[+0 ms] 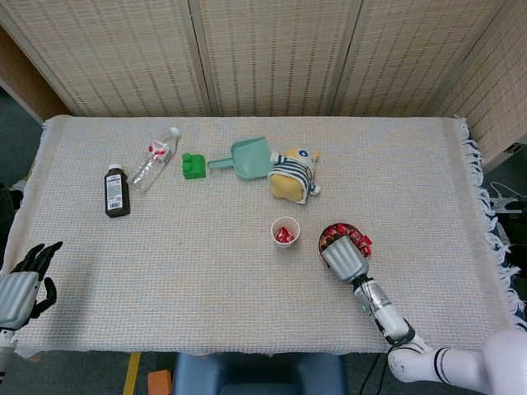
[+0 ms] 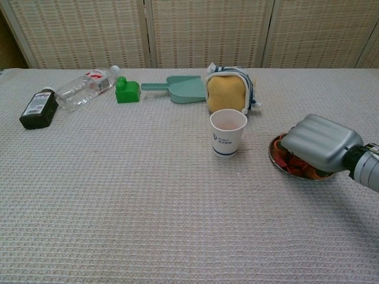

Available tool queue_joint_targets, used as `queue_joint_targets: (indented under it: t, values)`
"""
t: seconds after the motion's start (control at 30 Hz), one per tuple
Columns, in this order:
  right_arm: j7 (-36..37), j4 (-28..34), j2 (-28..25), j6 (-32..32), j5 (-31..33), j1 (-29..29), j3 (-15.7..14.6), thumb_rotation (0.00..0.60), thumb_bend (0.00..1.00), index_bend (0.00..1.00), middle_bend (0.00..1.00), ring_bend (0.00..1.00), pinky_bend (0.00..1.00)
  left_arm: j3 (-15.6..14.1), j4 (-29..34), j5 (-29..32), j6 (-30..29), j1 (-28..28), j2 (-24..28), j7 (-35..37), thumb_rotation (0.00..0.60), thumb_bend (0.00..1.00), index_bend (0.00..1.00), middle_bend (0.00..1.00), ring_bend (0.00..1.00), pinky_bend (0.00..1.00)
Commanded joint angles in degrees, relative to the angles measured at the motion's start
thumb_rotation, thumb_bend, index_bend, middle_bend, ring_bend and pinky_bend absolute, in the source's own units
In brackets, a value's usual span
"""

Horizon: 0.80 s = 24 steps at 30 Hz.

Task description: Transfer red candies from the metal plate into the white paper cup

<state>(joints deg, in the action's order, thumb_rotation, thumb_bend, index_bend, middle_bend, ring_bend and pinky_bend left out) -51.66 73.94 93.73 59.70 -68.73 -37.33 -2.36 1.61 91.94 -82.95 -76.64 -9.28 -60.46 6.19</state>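
A further pick is judged under way: the right hand (image 2: 318, 142) is lowered over the red candies (image 1: 352, 236) in the metal plate (image 2: 273, 155), its grasp hidden, and a short carry to the white paper cup (image 2: 227, 132), just beside, is needed next.

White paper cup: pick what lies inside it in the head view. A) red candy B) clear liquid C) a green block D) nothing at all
A: the head view looks down into the white paper cup and shows red candy at its bottom, while the right hand is down over the metal plate.
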Motion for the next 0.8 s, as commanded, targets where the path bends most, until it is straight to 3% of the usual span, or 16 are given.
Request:
queue_joint_targets:
  t: [0.03, 0.43, 0.8]
  values:
    - [-0.41, -0.66, 0.46, -0.09, -0.29, 0.15, 0.1, 0.6, 0.26, 0.45, 0.46, 0.43, 0.68, 0.01, 0.03, 0.06, -0.03, 0.02, 0.0, -0.09, 0.6, 0.85, 0.01, 0.1, 0.04, 0.23]
    - [-2.87, -2.46, 1.63, -0.5, -0.36, 0.49, 0.35, 0.6, 0.38, 0.66, 0.59, 0.49, 0.72, -0.01, 0.26, 0.42, 0.22, 0.03, 0.12, -0.62, 0.6, 0.99, 0.04, 0.12, 0.04, 0.23]
    - [-4.12, -3.6, 2.61, -0.44, 0.19, 1.04, 1.26, 0.6, 0.38, 0.86, 0.72, 0.58, 0.77, -0.03, 0.51, 0.44, 0.25, 0.05, 0.29, -0.66, 0.6, 1.0, 0.08, 0.13, 0.05, 0.25]
